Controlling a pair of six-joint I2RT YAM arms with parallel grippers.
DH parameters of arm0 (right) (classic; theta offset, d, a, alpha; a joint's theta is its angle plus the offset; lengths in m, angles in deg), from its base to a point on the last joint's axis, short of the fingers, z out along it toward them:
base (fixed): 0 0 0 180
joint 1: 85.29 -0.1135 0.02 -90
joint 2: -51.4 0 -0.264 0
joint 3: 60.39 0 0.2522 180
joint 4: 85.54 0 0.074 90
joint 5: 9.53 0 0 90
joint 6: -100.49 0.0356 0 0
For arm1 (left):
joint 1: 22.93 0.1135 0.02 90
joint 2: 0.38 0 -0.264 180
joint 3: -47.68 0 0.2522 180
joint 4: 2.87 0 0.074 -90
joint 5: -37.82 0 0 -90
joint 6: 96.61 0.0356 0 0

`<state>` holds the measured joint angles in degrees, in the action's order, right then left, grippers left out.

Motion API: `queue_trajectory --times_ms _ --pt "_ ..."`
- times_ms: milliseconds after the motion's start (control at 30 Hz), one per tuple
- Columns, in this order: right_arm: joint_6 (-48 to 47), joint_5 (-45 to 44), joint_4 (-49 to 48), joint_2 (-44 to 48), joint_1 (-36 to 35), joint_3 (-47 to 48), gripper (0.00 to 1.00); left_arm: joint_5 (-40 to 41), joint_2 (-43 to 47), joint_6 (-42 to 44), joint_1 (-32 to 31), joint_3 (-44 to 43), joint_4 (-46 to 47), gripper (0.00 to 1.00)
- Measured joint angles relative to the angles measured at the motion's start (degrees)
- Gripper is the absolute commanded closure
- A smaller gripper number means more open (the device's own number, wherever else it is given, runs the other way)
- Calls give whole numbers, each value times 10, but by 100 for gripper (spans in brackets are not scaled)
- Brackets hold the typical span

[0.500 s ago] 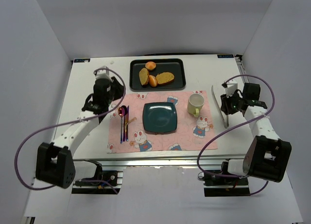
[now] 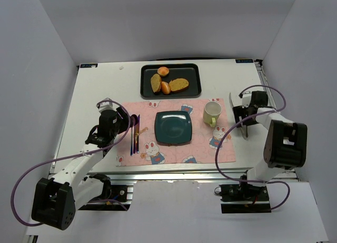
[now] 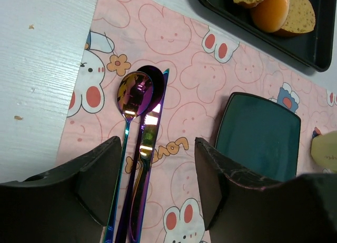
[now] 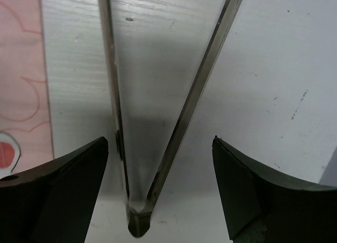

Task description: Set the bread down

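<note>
The bread lies in a black tray (image 2: 195, 77) at the back: two toasted slices (image 2: 179, 85) and two small glossy rolls (image 2: 166, 88). In the left wrist view a roll (image 3: 271, 8) shows between the slices at the top right. My left gripper (image 2: 125, 122) is open and empty, low over the placemat by the cutlery (image 3: 138, 111); it also shows in the left wrist view (image 3: 158, 169). My right gripper (image 2: 241, 117) is open and straddles the hinge end of metal tongs (image 4: 200, 90) lying on the table; its fingers do not touch them.
A teal square plate (image 2: 173, 127) sits mid-placemat (image 2: 174, 156), with a pale yellow mug (image 2: 211, 113) to its right. The spoon and other cutlery lie left of the plate. White walls enclose the table on three sides.
My left arm has pulled back from beside the tray to the placemat's left edge by the cutlery. My right arm has come down, opening its gripper wider over the tongs.
</note>
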<state>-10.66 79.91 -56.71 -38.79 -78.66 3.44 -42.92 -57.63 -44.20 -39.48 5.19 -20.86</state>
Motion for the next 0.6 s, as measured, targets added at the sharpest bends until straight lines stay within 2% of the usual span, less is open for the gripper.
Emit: queue_trajectory --times_ms 200,267,300,333,367,433,500,600 --pt "41 3 -12 -55 0 36 24 2 0 0 0 0 -1 32" --pt "54 19 -19 -68 0 43 36 2 0 0 0 0 -1 32" --pt "55 21 -21 -70 0 44 36 2 0 0 0 0 -1 32" --pt "61 25 -21 -75 0 46 44 2 0 0 0 0 -1 32" --pt "62 29 -21 -78 0 50 48 2 0 0 0 0 -1 32" --pt "69 38 -22 -85 0 57 66 3 0 0 0 0 -1 32" --pt "71 47 -23 -86 0 57 100 4 1 0 0 0 -3 32" --pt "61 61 -14 -83 0 59 100 5 12 0 0 0 -10 32"
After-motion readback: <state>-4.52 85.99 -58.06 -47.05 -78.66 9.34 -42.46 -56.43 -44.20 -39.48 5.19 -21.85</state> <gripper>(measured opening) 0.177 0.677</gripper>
